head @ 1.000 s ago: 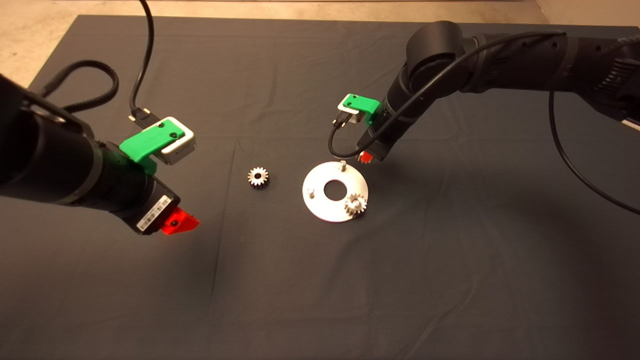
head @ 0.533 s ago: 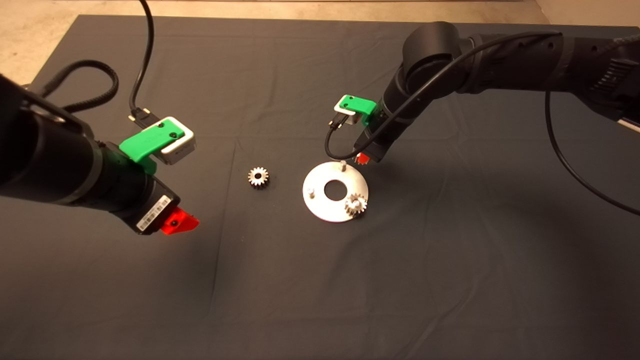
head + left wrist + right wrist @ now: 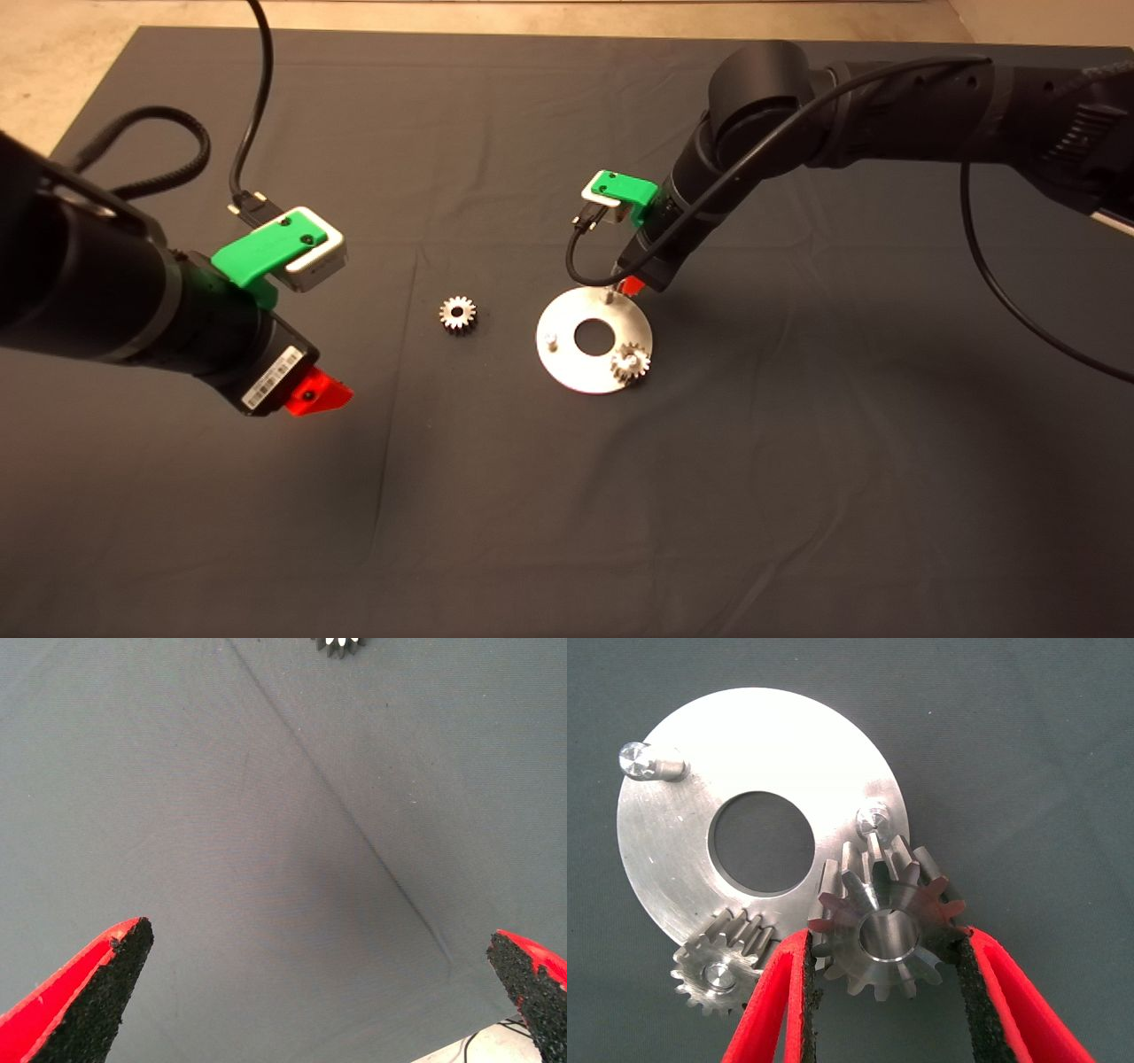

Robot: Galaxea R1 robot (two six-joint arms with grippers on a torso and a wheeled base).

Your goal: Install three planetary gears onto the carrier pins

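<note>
— Red fingers (image 3: 784, 1010) of the right gripper (image 3: 881, 992) pinch a planetary gear (image 3: 888, 928) by its teeth, held just above the disc (image 3: 757, 762), beside a bare carrier pin (image 3: 873, 818).

— And the others?

— One gear (image 3: 716, 967) sits on its pin; a third pin (image 3: 647, 762) is bare. Another gear (image 3: 458, 314) lies on the mat (image 3: 567, 496), apart from the disc. Off to the left, the left gripper (image 3: 328, 992) hovers with its fingers spread wide, holding nothing.
</note>
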